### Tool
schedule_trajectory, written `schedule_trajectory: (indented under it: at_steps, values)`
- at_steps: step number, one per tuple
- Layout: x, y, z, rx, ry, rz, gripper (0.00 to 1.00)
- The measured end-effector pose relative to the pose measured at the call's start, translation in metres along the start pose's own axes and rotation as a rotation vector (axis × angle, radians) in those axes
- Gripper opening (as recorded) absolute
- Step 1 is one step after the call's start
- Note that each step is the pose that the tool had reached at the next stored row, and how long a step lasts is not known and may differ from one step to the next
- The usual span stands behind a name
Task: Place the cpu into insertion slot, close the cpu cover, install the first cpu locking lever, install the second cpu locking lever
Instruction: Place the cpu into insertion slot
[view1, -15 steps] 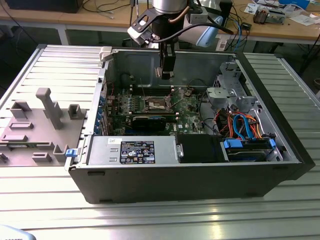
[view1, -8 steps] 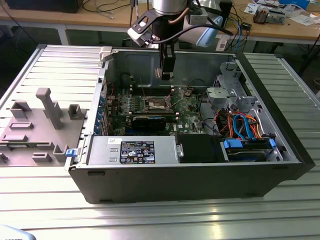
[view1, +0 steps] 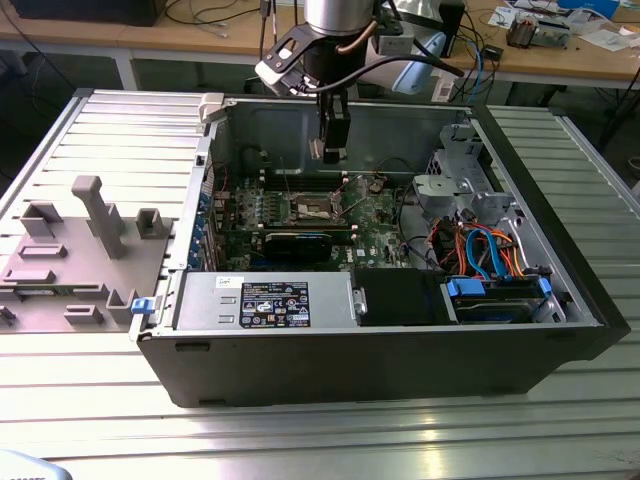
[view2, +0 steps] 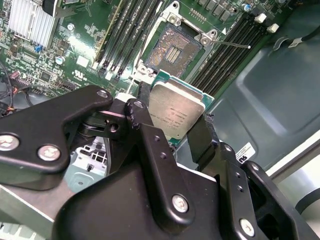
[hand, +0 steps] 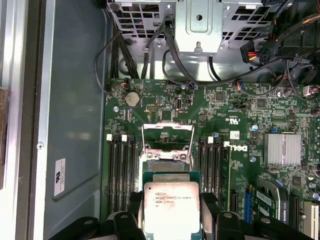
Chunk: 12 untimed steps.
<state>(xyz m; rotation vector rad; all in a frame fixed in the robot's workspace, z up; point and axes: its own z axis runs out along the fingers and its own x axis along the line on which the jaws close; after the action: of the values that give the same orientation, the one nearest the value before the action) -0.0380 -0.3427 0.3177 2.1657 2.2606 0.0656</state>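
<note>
In the first wrist view the cpu (hand: 171, 210) covers part of the insertion slot (hand: 167, 162); the exterior view's upper edge cuts off the arm (view1: 338, 20).

Even overhead light fell bright on the ribbed metal table (view1: 300, 440), leaving pale glare along its front edge, while the open computer case (view1: 400, 360) lay dimmer inside, and the cpu (view2: 177, 107) showed a soft sheen in both wrist views.

matte black linked fingers (view2: 202, 142) dotted with silver screws (view2: 180, 202).
</note>
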Motion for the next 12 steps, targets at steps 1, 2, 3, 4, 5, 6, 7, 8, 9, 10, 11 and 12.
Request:
schedule_trajectory:
  at_steps: [1,2,3,4,5,6,7,8,9,10,11,12]
  values:
    - [0.0,0.0,0.0004,0.0,0.0001,0.0,0.55]
    - [0.0,0.0,0.0009,0.0,0.0001,0.0,0.55]
    - [0.0,0.0,0.001,-0.0001,0.0001,0.0,0.55]
    - [0.0,-0.0001,0.0014,0.0,0.0,0.0,0.55]
    - [0.0,-0.0001,0.0018,0.0,0.0,0.0,0.55]
    - [0.0,-0.0001,0.0019,0.0,0.0,0.0,0.55]
    - [0.0,-0.0001,0.002,0.0,0.0,0.0,0.55]
    - [-0.0001,-0.0001,0.0023,0.0,0.0,0.0,0.55]
    - [0.0,-0.0001,0.0025,0.0,0.0,0.0,0.55]
    - [-0.0001,-0.0001,0.0027,0.0,0.0,0.0,0.55]
    - [-0.0001,-0.0001,0.0029,-0.0001,0.0001,0.0,0.55]
    - [-0.0001,-0.0001,0.003,0.0,0.0001,0.0,0.55]
